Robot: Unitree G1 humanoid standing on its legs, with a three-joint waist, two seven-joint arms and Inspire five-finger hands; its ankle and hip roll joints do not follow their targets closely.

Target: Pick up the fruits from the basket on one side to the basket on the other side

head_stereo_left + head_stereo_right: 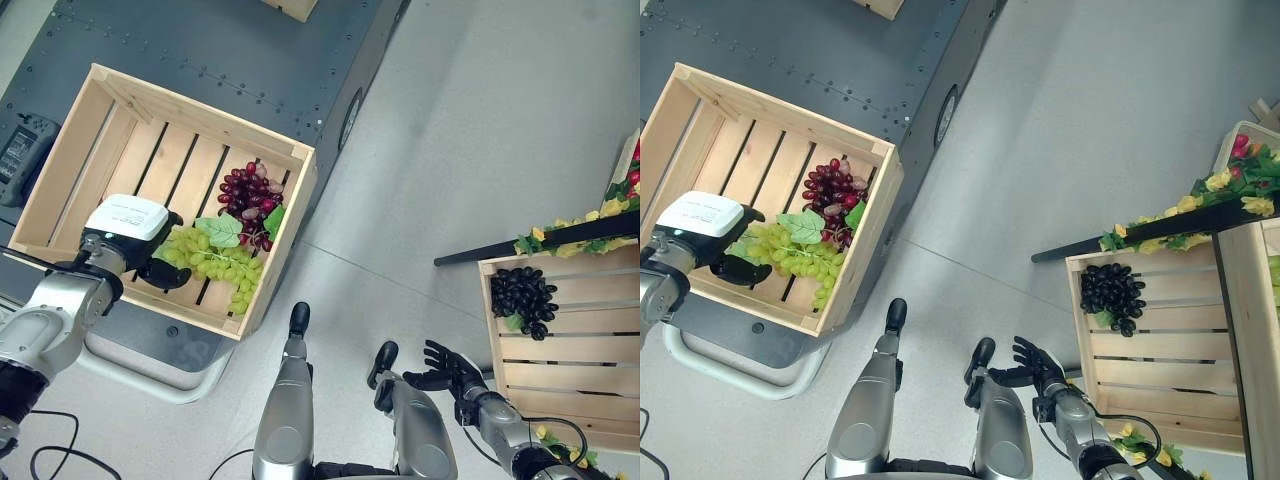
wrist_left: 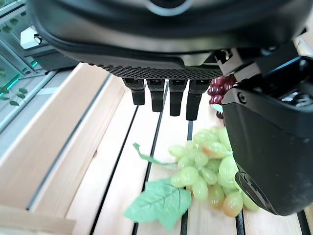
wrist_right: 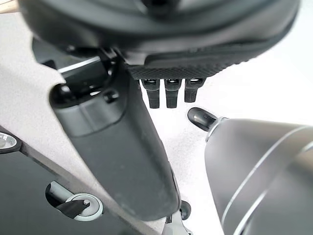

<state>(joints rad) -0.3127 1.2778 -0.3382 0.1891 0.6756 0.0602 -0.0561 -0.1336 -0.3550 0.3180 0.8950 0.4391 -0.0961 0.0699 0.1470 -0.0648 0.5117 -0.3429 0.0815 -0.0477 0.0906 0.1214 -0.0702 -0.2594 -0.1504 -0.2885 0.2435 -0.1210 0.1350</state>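
The robot's left hand (image 1: 160, 268), fingers straight and apart, hovers over green grapes (image 1: 215, 262) near the wooden crate's (image 1: 290, 215) front edge (probably light, bumpy, loosely jointed; best cupped around the cluster's middle).

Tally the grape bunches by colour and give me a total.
Green grapes: 2, one in the left crate, beside the left hand, one in a crate at the far right edge
Red grapes: 1, in the same crate
Black grapes: 1, in the right crate
Total: 4 bunches
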